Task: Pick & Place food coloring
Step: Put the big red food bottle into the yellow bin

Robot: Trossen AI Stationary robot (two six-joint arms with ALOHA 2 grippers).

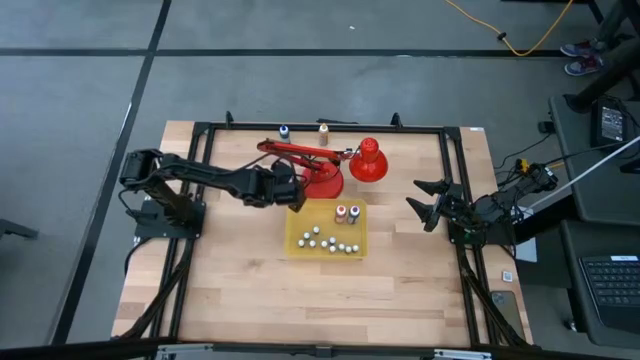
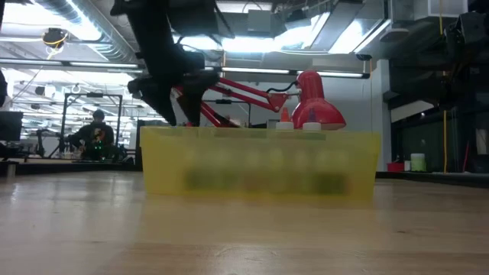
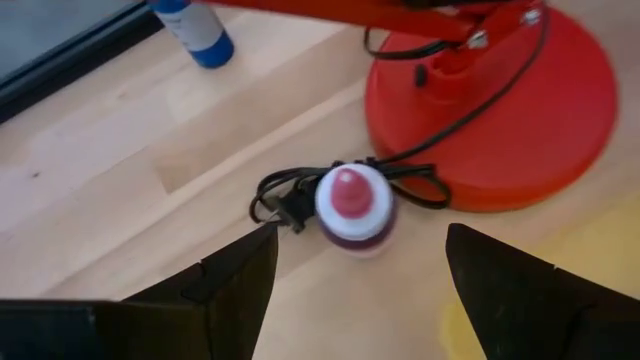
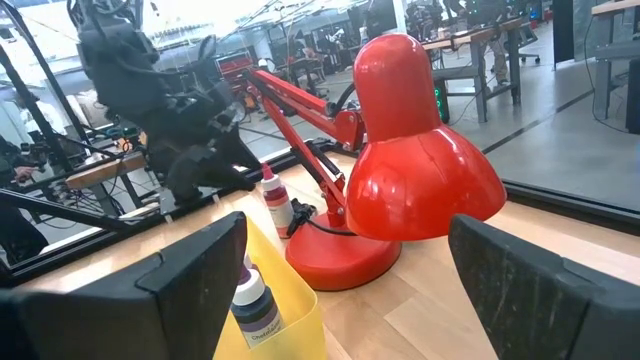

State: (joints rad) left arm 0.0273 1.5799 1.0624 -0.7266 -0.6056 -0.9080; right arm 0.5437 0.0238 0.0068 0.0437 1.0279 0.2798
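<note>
A small food coloring bottle (image 3: 352,205) with a pink-red cap stands upright on the table beside the red lamp's base (image 3: 500,110), against a coiled black cord. My left gripper (image 3: 360,255) hovers open above and just short of it, one finger on either side, touching nothing. In the high view this gripper (image 1: 296,196) sits just left of the lamp base, at the yellow tray's far left corner. Two more bottles (image 1: 347,213) stand in the tray. A blue-capped bottle (image 1: 284,131) and an orange one (image 1: 323,129) stand at the far edge. My right gripper (image 1: 422,200) waits open at the right.
The red desk lamp (image 1: 368,160) stands at the far middle, its arm (image 1: 300,152) reaching left over my left gripper. Several small white pieces (image 1: 330,242) lie in the tray. A black frame (image 1: 450,160) borders the table. Bare wood lies toward the near edge.
</note>
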